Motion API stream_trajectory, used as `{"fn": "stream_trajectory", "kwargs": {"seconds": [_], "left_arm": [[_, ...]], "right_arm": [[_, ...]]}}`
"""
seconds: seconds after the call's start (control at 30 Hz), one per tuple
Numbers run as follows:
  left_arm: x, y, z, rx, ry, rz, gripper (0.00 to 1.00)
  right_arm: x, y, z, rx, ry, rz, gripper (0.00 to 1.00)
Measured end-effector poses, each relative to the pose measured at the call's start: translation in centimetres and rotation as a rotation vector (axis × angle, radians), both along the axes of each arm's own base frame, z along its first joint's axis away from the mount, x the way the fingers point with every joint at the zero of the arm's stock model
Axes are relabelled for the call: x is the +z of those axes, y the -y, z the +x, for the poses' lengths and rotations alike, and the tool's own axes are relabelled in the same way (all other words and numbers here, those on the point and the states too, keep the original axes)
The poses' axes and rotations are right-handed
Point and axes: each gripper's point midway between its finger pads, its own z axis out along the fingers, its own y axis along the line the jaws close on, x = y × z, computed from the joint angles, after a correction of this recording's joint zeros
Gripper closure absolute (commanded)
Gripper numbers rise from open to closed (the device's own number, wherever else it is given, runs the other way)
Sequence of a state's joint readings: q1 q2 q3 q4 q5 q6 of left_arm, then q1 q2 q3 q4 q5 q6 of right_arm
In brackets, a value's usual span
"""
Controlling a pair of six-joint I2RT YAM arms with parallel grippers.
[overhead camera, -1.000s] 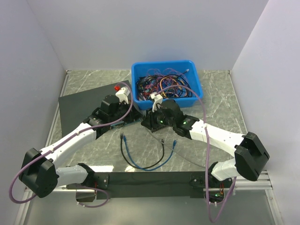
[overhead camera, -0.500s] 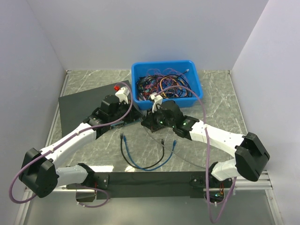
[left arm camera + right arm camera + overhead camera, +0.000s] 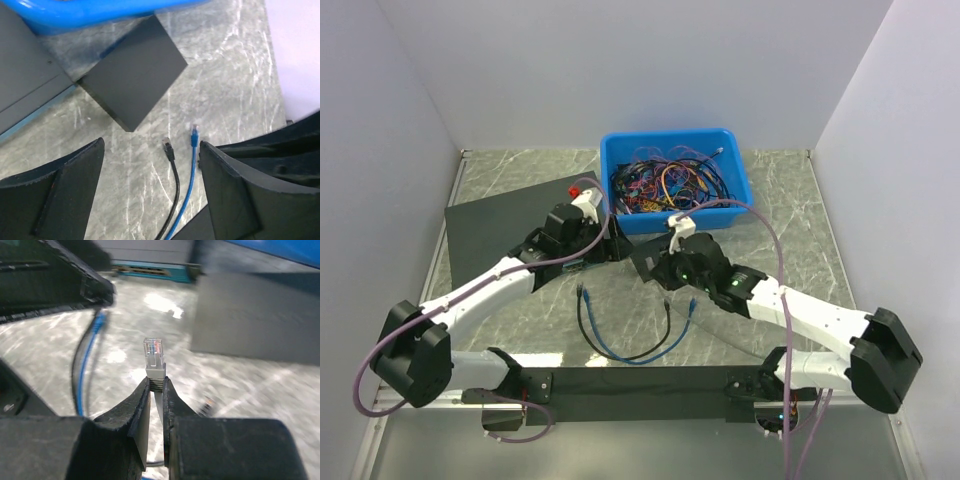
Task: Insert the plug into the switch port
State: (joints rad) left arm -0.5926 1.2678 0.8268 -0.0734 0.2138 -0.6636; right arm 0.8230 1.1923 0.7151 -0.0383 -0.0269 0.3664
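The right claw [image 3: 156, 385] is pinched narrow on the grey boot just behind the plug [image 3: 154, 356], which stands clear of the table [image 3: 235, 75] with its clear tip pointing away from the fingers. The left claw [image 3: 151, 144] gapes wide and holds nothing. The switch [image 3: 134, 80] lies loose ahead of it, one corner against a bigger black unit [image 3: 30, 95]. No view shows a port on the switch, so the approach would be aimed at an edge not yet seen. The main risk, I judge, is the unheld switch: any push from the plug could slide or turn it instead of seating. Gripped only at the boot, the plug could also pivot on contact and jam against the port rim. A blue cable [image 3: 190, 170] lying nearby could snag a low move.
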Motion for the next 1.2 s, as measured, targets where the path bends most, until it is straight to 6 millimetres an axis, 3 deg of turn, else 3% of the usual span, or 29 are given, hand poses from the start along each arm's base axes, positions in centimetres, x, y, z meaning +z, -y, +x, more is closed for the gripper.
{"fn": "stream_trajectory", "kwargs": {"seconds": [0.17, 0.5, 1.2], "left_arm": [[-0.8, 0.2, 0.9, 0.033, -0.017, 0.027, 0.27], [-2.6, 2.0, 2.2, 0.023, -0.047, 0.061, 0.29], [-7.4, 5.6, 7.0, -0.006, -0.1, 0.137, 0.31]], "right_arm": [[-0.6, 2.5, 0.5, -0.119, -0.012, -0.064, 1.0], [-4.2, 7.5, 1.1, -0.299, -0.127, -0.202, 1.0], [-10.4, 7.9, 0.0, -0.293, -0.293, -0.329, 1.0]]}}
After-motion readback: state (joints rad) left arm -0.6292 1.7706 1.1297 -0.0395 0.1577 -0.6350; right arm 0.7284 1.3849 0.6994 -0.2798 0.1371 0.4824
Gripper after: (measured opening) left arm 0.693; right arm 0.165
